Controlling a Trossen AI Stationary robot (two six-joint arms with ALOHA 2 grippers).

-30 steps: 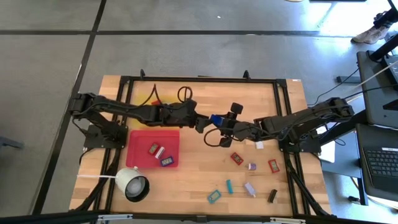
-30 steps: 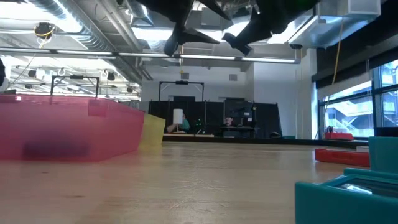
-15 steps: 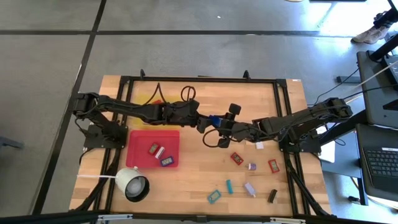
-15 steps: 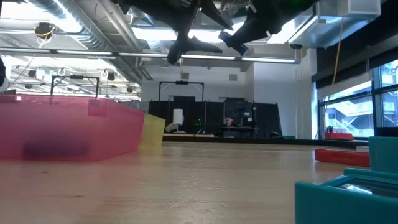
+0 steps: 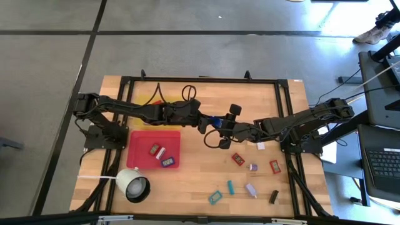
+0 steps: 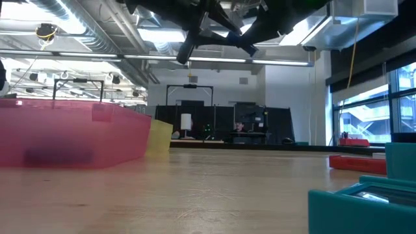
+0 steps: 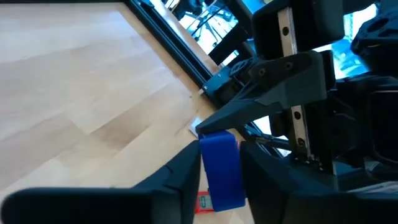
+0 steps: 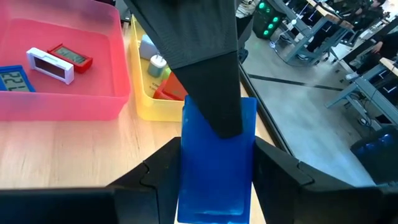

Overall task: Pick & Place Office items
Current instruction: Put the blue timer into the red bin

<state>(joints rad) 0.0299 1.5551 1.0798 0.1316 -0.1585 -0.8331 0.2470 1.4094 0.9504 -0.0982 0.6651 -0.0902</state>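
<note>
Left fingers (image 7: 180, 177): closed narrow on the blue block (image 7: 222, 169), one each side, seen in left wrist view.
Right fingers (image 8: 277, 171): also pressed on both sides of the same blue block (image 8: 217, 168), per right wrist view; one of the left arm's dark fingers overlaps its far face.
Left gripper (image 5: 206, 124) / right gripper (image 5: 220, 127): meet nose to nose above mid-desk in high view, blue block (image 5: 215, 120) between them, off the surface.
Block axis: flat rectangular piece, long axis approx. along both pairs of fingers, i.e. along the line joining the 2 arms; exact tilt can't be told.
Hidden/cut off: block's near end cut by frame edge in right wrist view; far face partly covered. Low view shows only dark arm parts at top, block not made out.
Red tray (image 5: 139, 150): on desk (image 5: 262, 100) left of the meeting point, holds 3 small items incl. a white-framed display unit (image 8: 48, 65), a red one (image 8: 71, 55) and a blue one (image 8: 12, 79) cut off at edge.
Yellow tray (image 8: 155, 106): just behind red tray, mostly under left arm in high view; contents blurry.
Loose items: red piece (image 5: 237, 159), red piece (image 5: 274, 166), teal piece (image 5: 214, 197), black piece (image 5: 274, 197), scattered on desk's right-front part.
White cup (image 5: 133, 185): front-left corner, w/ cord.
</note>
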